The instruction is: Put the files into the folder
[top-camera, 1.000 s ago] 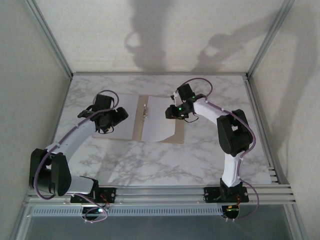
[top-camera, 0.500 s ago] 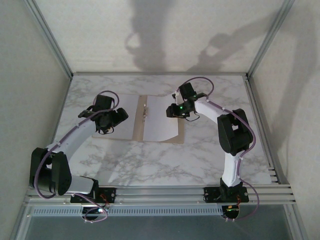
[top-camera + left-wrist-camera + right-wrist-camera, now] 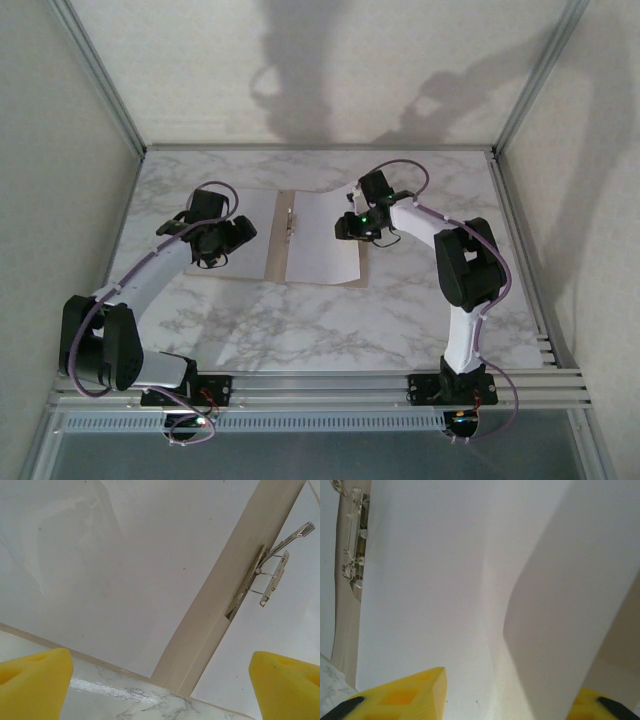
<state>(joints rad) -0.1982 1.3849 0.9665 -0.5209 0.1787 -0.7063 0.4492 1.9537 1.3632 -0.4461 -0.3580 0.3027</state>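
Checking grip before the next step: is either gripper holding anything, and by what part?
Nothing is held. The left gripper is open, spread wide, and the right gripper is only partly open, over the paper sheets in the folder.

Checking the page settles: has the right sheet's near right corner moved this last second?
Yes. On the right sheet, it has spread outward to the near right corner of the folder.
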